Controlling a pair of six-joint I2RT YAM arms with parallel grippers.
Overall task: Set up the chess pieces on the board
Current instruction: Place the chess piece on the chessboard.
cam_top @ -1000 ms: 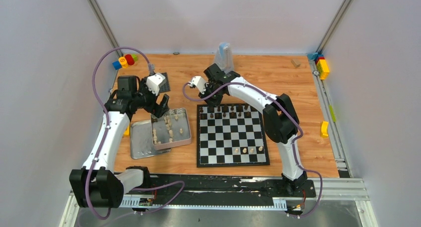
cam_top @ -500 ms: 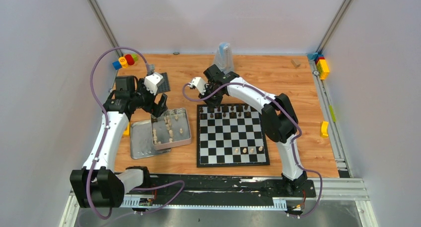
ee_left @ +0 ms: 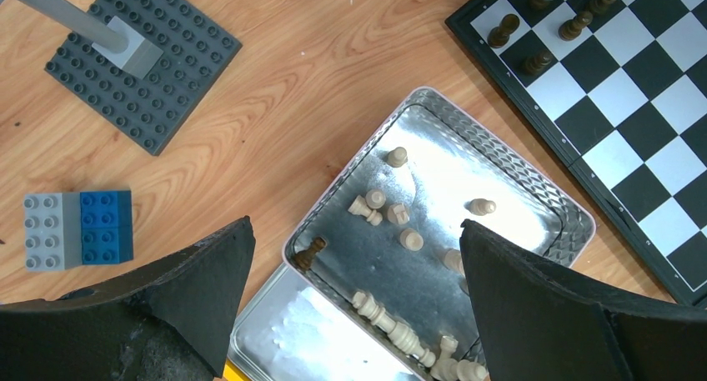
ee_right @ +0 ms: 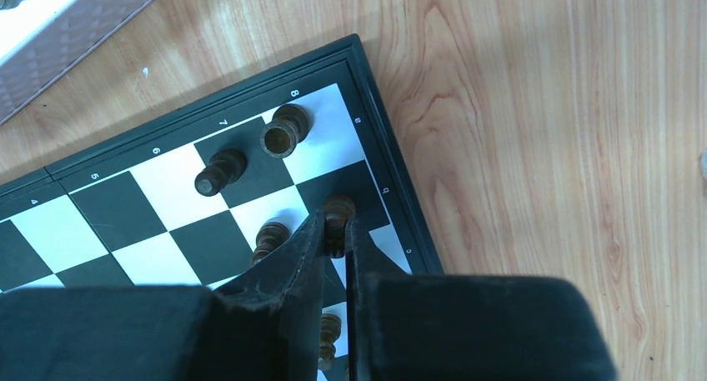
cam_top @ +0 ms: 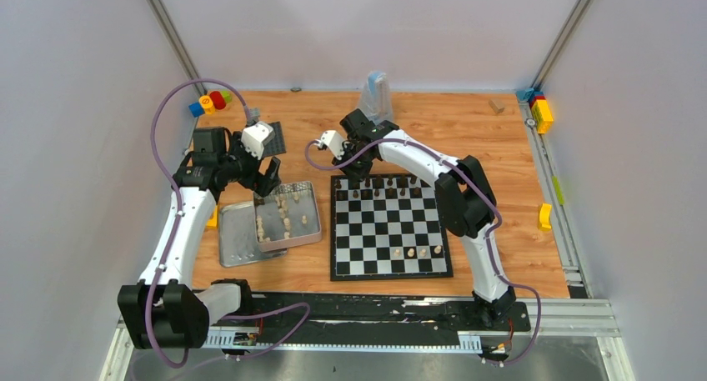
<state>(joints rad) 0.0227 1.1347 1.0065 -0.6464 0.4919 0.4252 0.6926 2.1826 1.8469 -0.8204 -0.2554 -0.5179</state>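
The board [cam_top: 334, 231] lies at the table's middle. Dark chess pieces [cam_top: 388, 186] fill its two far rows, and four cream pieces [cam_top: 417, 252] stand near its front edge. My right gripper [cam_top: 354, 174] hangs over the board's far-left corner, shut on a dark piece [ee_right: 338, 212] above a black edge square [ee_right: 367, 189]. My left gripper [ee_left: 357, 225] hovers open above a silver tin [ee_left: 575, 218]. The tin holds several cream pieces [ee_left: 392, 214] and one dark piece [ee_left: 310, 252] by its corner.
The tin's lid [cam_top: 238, 235] lies left of the tin. A dark grey studded plate [ee_left: 142, 60] and a blue-grey brick [ee_left: 79, 228] sit beyond it. Coloured bricks [cam_top: 210, 102] are at the far left, more bricks [cam_top: 542, 110] line the right rail, and a translucent container [cam_top: 377, 93] stands behind the right gripper.
The right arm has lowered slightly, still shut on its dark piece. The left arm has barely moved and stays open over the tin.
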